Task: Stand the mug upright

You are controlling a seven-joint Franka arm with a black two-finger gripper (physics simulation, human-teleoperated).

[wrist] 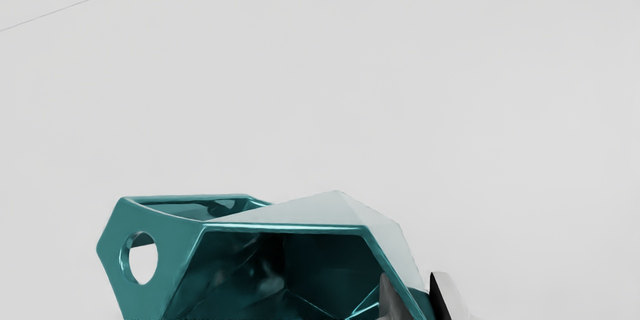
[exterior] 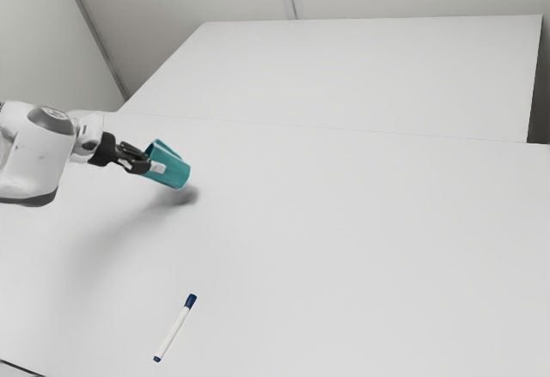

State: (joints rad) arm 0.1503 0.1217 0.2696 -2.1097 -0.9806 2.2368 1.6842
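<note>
One teal mug (exterior: pixel 174 172) hangs tilted above a white desk (exterior: pixel 344 248), its mouth toward the robot arm (exterior: pixel 39 149) and its base pointing down and toward the exterior view's right. A shadow (exterior: pixel 185 197) falls on the desktop below, apart from the mug. The black fingers (exterior: pixel 156 167) are closed on the mug's wall and nothing else, one tip inside the mouth and the other outside, parted by little more than the thickness of that wall. The handle (wrist: pixel 172 250) stands off to one side of the grip, away from the pinched stretch of rim (wrist: pixel 285 228). A white marker with dark blue ends (exterior: pixel 176 330) lies on the desk, well apart from the mug.

The mug looks rigid and hollow, probably light to moderate in weight, with a glossy, faceted skin that could slip. Held by so small a patch of wall, it may swing or twist about the tips, and a hard knock might chip it if it is ceramic. The rim wall opposite the base is a fair place to hold, leaving the bottom free to meet the desk. The job appears partway along: what remains, by this onlooker's judgement, is to turn the base level, lower it gently and let go only once it sits flat.
</note>
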